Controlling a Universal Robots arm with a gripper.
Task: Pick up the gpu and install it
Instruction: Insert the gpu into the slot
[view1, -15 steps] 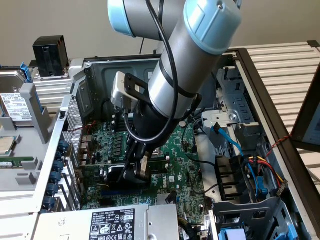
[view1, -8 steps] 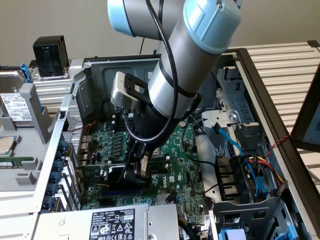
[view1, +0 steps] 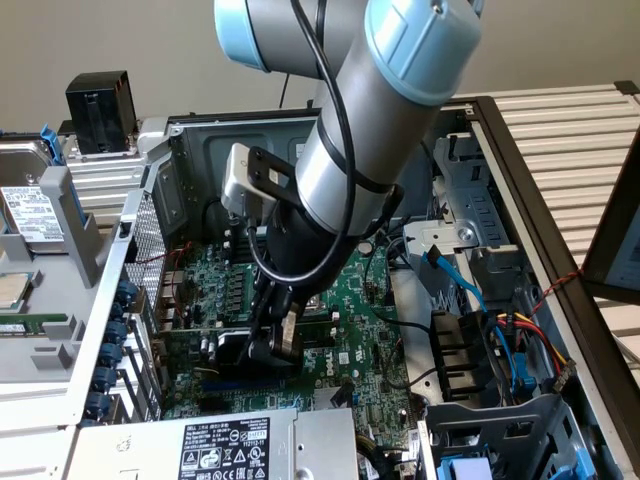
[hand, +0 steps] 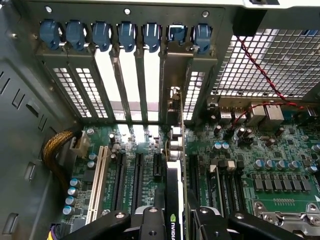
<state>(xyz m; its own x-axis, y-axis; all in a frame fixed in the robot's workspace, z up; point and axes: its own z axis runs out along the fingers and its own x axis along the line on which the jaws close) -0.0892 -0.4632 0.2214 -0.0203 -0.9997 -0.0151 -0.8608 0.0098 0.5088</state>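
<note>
In the wrist view the gpu (hand: 173, 187) stands on edge between my fingers (hand: 150, 222), its black cooler face carrying a green logo. My gripper (hand: 177, 222) is shut on it. The card's metal bracket (hand: 172, 85) lines up with a rear slot opening of the case, under a blue latch (hand: 177, 34). Its lower edge is down at the motherboard (hand: 260, 150), among the black expansion slots (hand: 135, 180); I cannot tell whether it is seated. In the exterior view the gripper (view1: 272, 345) reaches down into the open case with the gpu (view1: 228, 350) between its fingers.
A white slot (hand: 97, 185) and a braided cable (hand: 52, 155) lie near the case wall. A power supply (view1: 220, 440) sits at the case's near end. Blue and coloured cables (view1: 500, 335) run on the exterior view's right. A hard drive (view1: 25, 210) lies outside on the left.
</note>
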